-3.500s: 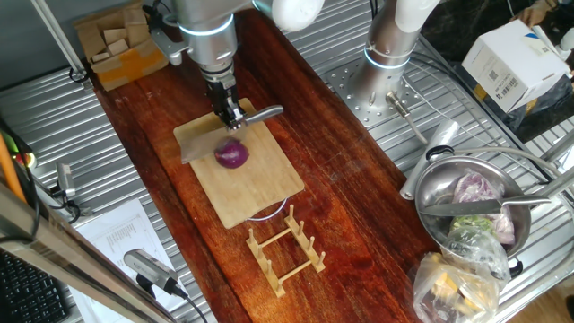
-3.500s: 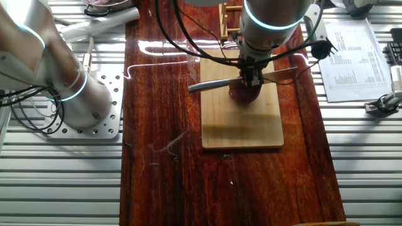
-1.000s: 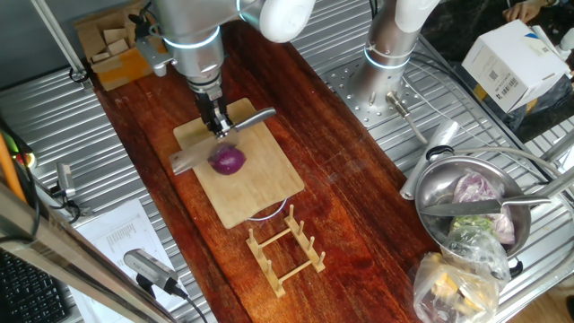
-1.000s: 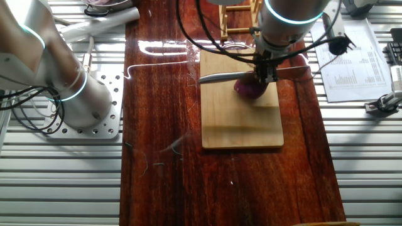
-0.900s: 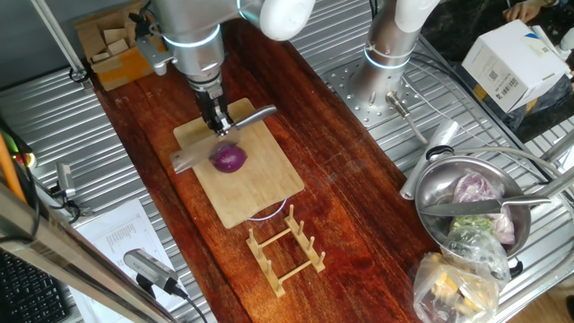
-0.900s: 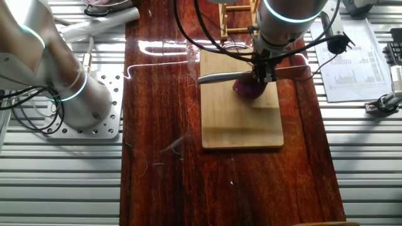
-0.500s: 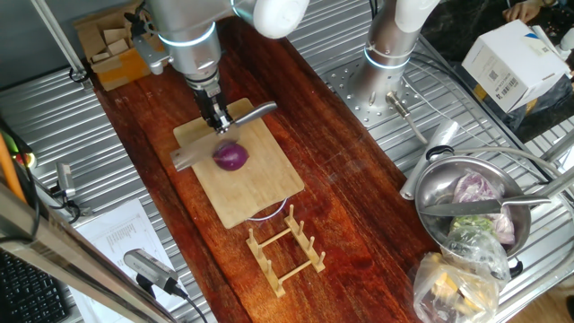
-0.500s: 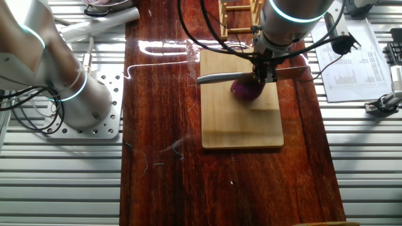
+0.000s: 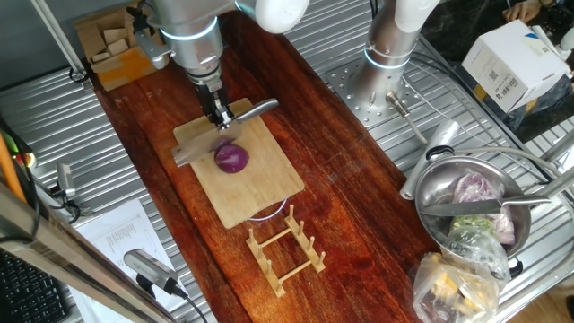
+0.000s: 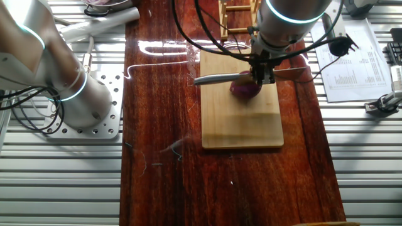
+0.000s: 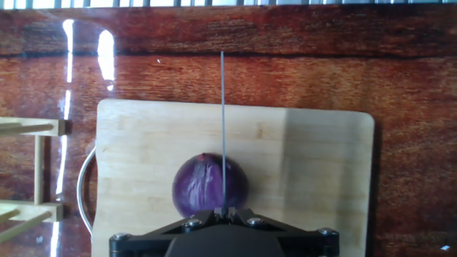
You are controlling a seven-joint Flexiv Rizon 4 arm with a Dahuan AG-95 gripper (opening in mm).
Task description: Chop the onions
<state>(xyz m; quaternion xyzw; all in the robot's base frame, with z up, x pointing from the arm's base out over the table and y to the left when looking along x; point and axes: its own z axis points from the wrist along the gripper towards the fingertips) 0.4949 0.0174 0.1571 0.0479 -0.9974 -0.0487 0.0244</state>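
Note:
A whole red onion (image 9: 231, 158) (image 10: 246, 88) (image 11: 209, 185) lies on the bamboo cutting board (image 9: 256, 193) (image 10: 242, 122) (image 11: 314, 171). My gripper (image 9: 218, 116) (image 10: 262, 76) (image 11: 228, 212) is shut on a kitchen knife (image 9: 192, 153) (image 10: 213, 78), held level over the board. In the hand view the blade (image 11: 223, 121) shows edge-on and runs straight across the middle of the onion. Whether the edge touches the skin I cannot tell. No cut shows in the onion.
A wooden dish rack (image 9: 285, 249) (image 10: 235, 12) (image 11: 25, 171) stands just past one end of the board. A metal bowl (image 9: 429, 190) with vegetables sits at the right. A second arm's base (image 9: 387, 56) (image 10: 69, 88) stands beside the dark wooden top. Printed paper (image 10: 352, 56) lies nearby.
Since 3.5 s ago the gripper and knife have shifted a little sideways across the board, and the onion has moved slightly. Over the last half second almost nothing changed.

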